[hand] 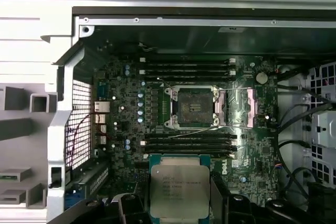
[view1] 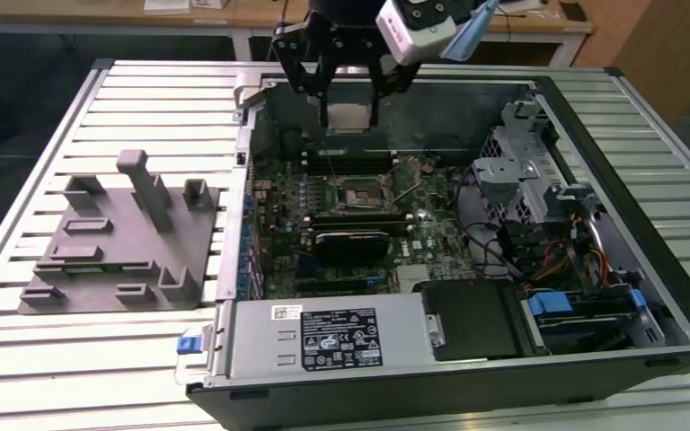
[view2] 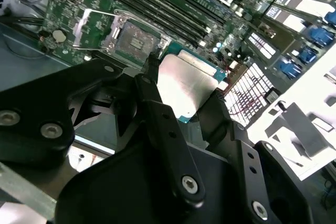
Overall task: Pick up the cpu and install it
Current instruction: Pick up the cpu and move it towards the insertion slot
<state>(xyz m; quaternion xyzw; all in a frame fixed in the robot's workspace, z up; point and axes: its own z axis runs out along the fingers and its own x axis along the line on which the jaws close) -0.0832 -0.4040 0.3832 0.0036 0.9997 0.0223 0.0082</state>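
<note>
In the exterior view, you see the tool (view1: 348,122) closed on the cpu (view1: 348,114), gripping two opposite edges above the far end of the open computer case (view1: 441,386). The socket (view1: 358,191) lies lower on the motherboard, apart from the cpu. The grey fixture (view1: 105,242) rests on the worktop (view1: 82,359), at the exterior view's left of the case.

In the second wrist view, black fingers (view2: 157,119) press the cpu on both sides, and its silvery top faces the camera.

In the first wrist view, the socket seems open, with its metal frame folded aside. The cpu is held in the air, well higher than the memory sticks (hand: 189,142).
</note>
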